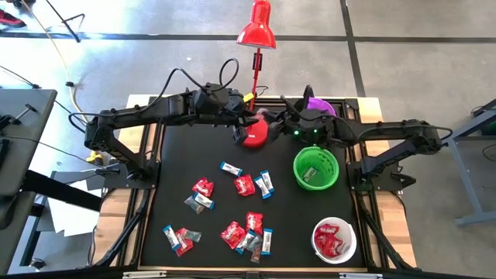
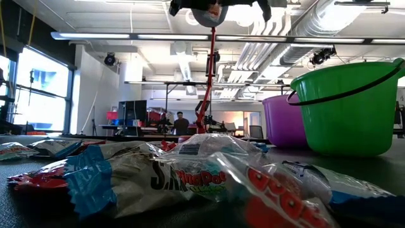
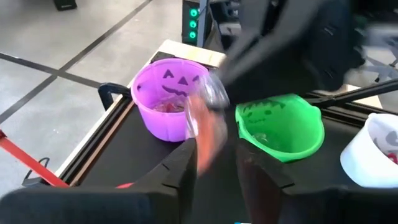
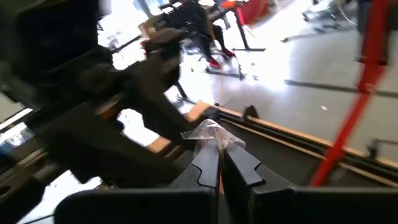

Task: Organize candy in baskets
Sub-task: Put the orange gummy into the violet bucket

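- Looking down from the high view: left gripper (image 1: 246, 126) and right gripper (image 1: 275, 124) tip to tip at the far middle of the table (image 1: 174, 178), above the red lamp base (image 1: 256, 138). Purple basket (image 1: 322, 103) just behind the right wrist, green basket (image 1: 299, 157) just in front of it, white basket (image 1: 318, 231) at the near right corner. Loose candy (image 1: 246, 184) scattered over the near half of the mat, not yet sorted.
- From the low view: a heap of wrapped candy (image 2: 190, 177) in the foreground, green basket (image 2: 348, 107) and purple basket (image 2: 283, 120) side by side behind. Gripper parts only at the top edge; cannot tell which arm.
- From the left wrist view: left gripper (image 3: 216, 152) with jaws parted and nothing clamped; silvery sweet (image 3: 213, 94) just beyond the tips, hanging from the other arm. Purple basket (image 3: 155, 121), green basket (image 3: 280, 146) and white basket (image 3: 367, 155) beyond.
- From the right wrist view: right gripper (image 4: 217, 152) pinched tight on the silvery sweet (image 4: 211, 134) by its wrapper edge.
- Judged step: a hand-over between arms. Best done by drawing the left arm straight back before any swing, keeping the right pinch firm on that thin wrapper, then releasing low over the matching basket, well inside its rim.
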